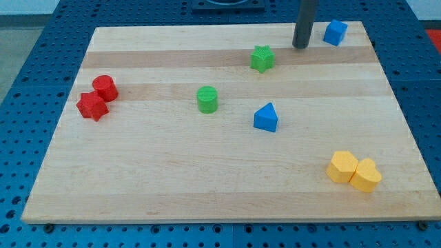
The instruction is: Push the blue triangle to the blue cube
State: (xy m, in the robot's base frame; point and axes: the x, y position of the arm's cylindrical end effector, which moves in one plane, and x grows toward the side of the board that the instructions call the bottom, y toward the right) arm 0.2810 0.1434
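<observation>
The blue triangle [266, 118] lies near the middle of the wooden board [138, 179]. The blue cube [335, 32] sits at the view's top right, near the board's far edge. My tip [300, 46] rests on the board just left of the blue cube and well above and to the right of the blue triangle, touching neither.
A green star [262, 58] lies left of my tip. A green cylinder [207, 99] sits left of the triangle. A red cylinder [105, 88] and red star [91, 106] are at the left edge. Two yellow blocks [342, 167] [365, 175] touch at the bottom right.
</observation>
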